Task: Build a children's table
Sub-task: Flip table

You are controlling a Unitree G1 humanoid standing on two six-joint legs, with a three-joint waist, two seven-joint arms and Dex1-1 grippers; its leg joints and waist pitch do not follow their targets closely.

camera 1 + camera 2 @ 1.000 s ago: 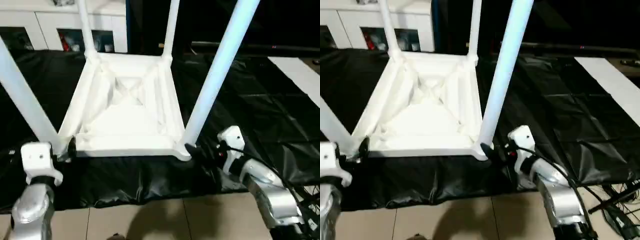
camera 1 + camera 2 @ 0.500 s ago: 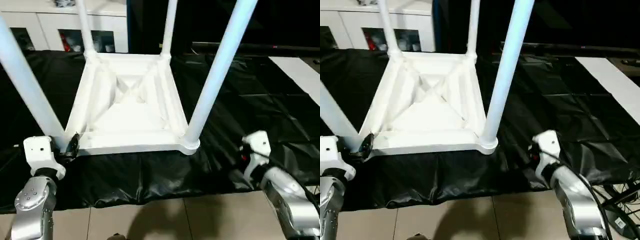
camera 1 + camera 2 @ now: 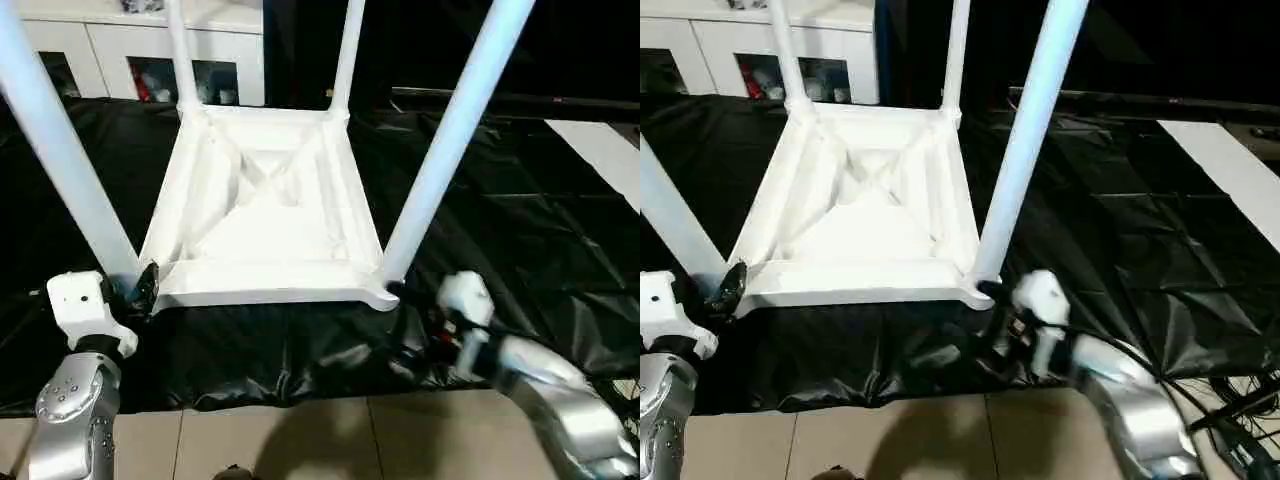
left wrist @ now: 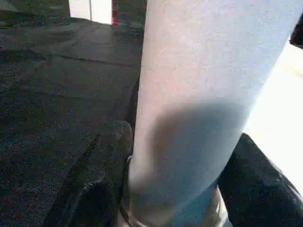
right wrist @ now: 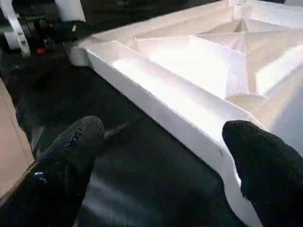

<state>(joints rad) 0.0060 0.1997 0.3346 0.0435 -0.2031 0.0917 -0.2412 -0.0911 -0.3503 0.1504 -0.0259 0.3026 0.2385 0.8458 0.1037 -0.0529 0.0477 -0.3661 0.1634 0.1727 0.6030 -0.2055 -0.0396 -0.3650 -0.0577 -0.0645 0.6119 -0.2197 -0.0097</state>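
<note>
The white children's table lies upside down on a black cloth, its ribbed underside (image 3: 265, 215) facing up and four legs standing in the corner sockets. My left gripper (image 3: 143, 288) is at the foot of the near-left leg (image 3: 60, 150). In the left wrist view the black fingers (image 4: 99, 189) press against both sides of that leg (image 4: 189, 94). My right gripper (image 3: 985, 325) is low by the near-right corner socket (image 3: 385, 293), below the near-right leg (image 3: 450, 140). It is open, its fingers (image 5: 75, 142) spread wide before the top's near rim (image 5: 161, 94), holding nothing.
The black cloth (image 3: 500, 220) ends just in front of the table, with tiled floor (image 3: 300, 440) nearer me. A white glass-door cabinet (image 3: 130, 50) stands at the back left. A white panel (image 3: 600, 150) lies at the right. Cables (image 3: 1240, 420) trail at the lower right.
My left fingers have closed in on the near-left leg. My right gripper, which had drawn away to the right, has come back toward the near-right corner, still open.
</note>
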